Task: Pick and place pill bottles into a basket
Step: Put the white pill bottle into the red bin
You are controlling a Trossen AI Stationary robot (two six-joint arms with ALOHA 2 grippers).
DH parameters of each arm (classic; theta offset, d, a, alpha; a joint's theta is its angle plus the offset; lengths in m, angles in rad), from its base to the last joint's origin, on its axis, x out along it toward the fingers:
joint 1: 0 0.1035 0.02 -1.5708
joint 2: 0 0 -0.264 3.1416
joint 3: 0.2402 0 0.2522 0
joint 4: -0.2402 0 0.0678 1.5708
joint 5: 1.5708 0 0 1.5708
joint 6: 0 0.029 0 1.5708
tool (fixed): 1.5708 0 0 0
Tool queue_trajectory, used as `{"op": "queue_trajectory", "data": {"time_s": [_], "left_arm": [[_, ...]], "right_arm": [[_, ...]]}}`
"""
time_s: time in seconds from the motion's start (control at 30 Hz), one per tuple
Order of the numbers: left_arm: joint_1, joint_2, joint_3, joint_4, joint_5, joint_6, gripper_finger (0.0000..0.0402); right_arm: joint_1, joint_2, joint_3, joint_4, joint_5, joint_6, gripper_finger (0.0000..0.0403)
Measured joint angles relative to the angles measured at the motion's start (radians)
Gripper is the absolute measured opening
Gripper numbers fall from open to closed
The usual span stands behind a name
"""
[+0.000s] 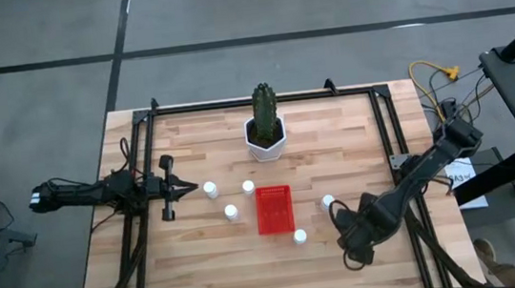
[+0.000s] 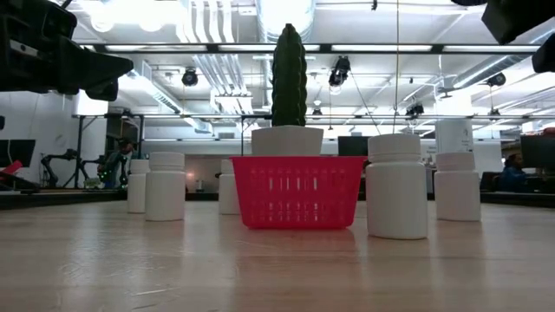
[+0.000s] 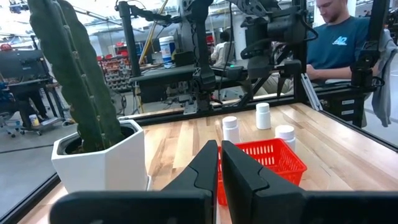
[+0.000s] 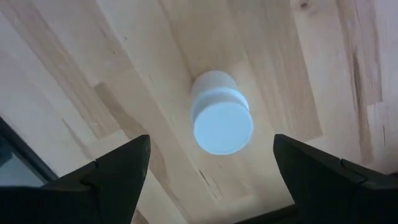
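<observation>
Right gripper (image 1: 355, 232): fingers spread wide, nothing between them; it hangs over the near right part of the table (image 1: 203, 265), pointing down at the boards.
Bottle under right gripper (image 4: 220, 118): the right wrist view looks straight down on its cap; the pill bottle stands upright on the wood, between the two fingers' line but clear of both, touching neither.
Left gripper (image 1: 188, 186): fingers pressed together, holding nothing; it sits over the left middle of the table, pointing right toward the basket.
Basket (image 1: 275, 208): red, open top up, at table centre; long axis runs near to far. It is empty.
Bottles seen from above: five, all upright, long axis vertical. One (image 1: 210, 189) just right of the left gripper tip; one (image 1: 249, 188) at the basket's far left corner; one (image 1: 231, 212) left of the basket; one (image 1: 300, 237) at its near right corner; one (image 1: 328, 201) right of it, close to the right arm.
Cactus pot (image 1: 265, 137): white, holds a tall green cactus, stands far of the basket, apart from it.
Edges: black frame rails run along the left, right and far sides of the table.
Open room: bare boards across the near strip and near left; the gap between basket and right gripper holds two bottles.
Beyond table: a person in a blue shirt (image 3: 339, 38) sits past the right edge.
</observation>
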Motion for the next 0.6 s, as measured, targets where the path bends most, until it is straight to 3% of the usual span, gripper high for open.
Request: {"op": "queue_trajectory", "data": {"time_s": [0.6], "left_arm": [[0.0, 0.0, 0.0, 0.0, 0.0, -0.002, 0.0003]], "right_arm": [[0.001, 0.012, -0.022, -0.014, 0.061, -0.042, 0.0329]]}}
